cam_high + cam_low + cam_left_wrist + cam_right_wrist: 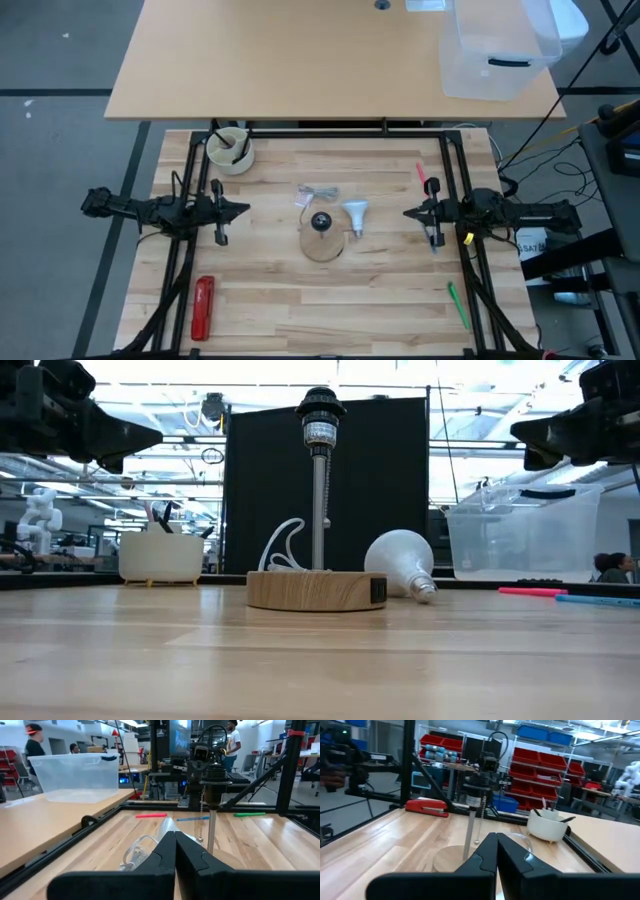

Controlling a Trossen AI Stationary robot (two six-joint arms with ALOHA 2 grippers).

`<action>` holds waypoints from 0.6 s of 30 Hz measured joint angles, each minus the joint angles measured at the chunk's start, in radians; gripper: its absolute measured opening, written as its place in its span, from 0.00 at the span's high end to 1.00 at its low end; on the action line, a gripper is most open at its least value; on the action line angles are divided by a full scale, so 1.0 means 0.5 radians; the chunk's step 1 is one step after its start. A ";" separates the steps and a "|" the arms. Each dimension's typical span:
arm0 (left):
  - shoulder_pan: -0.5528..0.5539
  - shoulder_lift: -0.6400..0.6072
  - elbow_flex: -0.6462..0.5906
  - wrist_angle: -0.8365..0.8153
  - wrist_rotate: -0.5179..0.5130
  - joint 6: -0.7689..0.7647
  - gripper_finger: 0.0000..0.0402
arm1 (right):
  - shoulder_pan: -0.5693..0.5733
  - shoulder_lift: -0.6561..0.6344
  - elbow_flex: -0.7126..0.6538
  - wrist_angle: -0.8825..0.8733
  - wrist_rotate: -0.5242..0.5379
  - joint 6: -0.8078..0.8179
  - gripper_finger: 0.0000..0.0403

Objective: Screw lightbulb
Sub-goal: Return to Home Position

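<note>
We find the lightbulb (356, 216) lying on its side on the counter (280, 310), just right of the desk lamp's round wooden base (322, 243). Its frosted dome is toward the far side and its silvery screw end points near. Whether it touches the base we cannot tell. The lamp's black socket (321, 408) stands empty at the top of its upright stem, and a white cord (318, 192) lies just beyond the base.

The left tool (243, 210) hangs above the counter, well left of the lamp and pointing toward it. Its wrist view shows its two fingers pressed together on nothing. The right tool (408, 212) mirrors it on the right, well apart from the bulb, its fingers likewise together and empty.

A white bowl (230, 150) sits at the far left corner, with a red stapler (203, 307) at the near left. A green marker (457, 304) lies at the near right and a red marker (421, 172) at the far right. A clear plastic bin (495, 50) stands on the farther table.
</note>
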 joint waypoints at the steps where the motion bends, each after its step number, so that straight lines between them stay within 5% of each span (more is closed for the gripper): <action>1: 0.000 0.000 0.000 0.000 0.000 -0.005 1.00 | 0.000 0.001 0.000 -0.002 -0.011 -0.001 1.00; 18: 0.000 0.000 -0.001 0.000 0.000 -0.016 1.00 | 0.000 0.005 0.000 -0.004 -0.026 0.204 1.00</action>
